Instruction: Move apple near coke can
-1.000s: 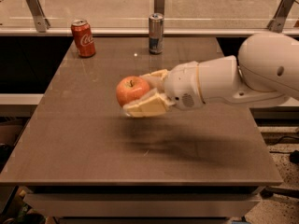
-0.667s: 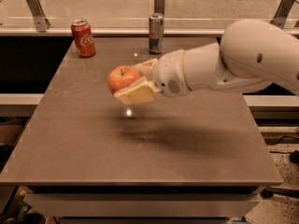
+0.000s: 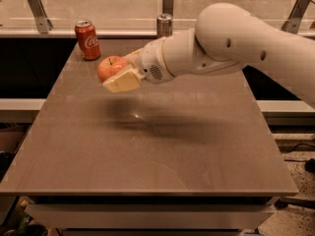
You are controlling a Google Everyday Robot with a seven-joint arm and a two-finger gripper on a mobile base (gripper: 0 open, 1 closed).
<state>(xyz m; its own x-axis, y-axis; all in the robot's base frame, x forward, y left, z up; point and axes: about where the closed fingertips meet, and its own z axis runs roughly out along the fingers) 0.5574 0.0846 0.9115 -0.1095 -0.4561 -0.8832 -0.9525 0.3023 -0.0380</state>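
at the far left corner of the counter (image 3: 147, 151) the coke can (image 3: 87, 40) stands upright, its white script facing the camera and its silver top showing. behind it, past the far edge, a slanted metal bracket (image 3: 37, 9) rises against a glass panel.

just to the right of the can and a little nearer the camera, the apple (image 3: 109, 67) hangs above the counter, off the surface, its stem dimple turned upward. it is near the coke can but not touching it; a narrow gap shows between them. the gripper (image 3: 118, 71) is clamped on the apple: one cream finger (image 3: 123, 80) presses the fruit's near lower side and the other reaches round its far side. below and slightly to the right, a soft dark shadow (image 3: 147, 119) lies on the brown top, toward the middle of the counter.

further right, at the middle of the far edge, a silver can (image 3: 164, 23) stands upright, its lower part hidden behind the wrist. the white arm (image 3: 236, 43) stretches in from the right edge, crossing over the far right part of the counter, its thick rounded link filling the upper right. another bracket (image 3: 298, 6) stands beyond the far right corner.
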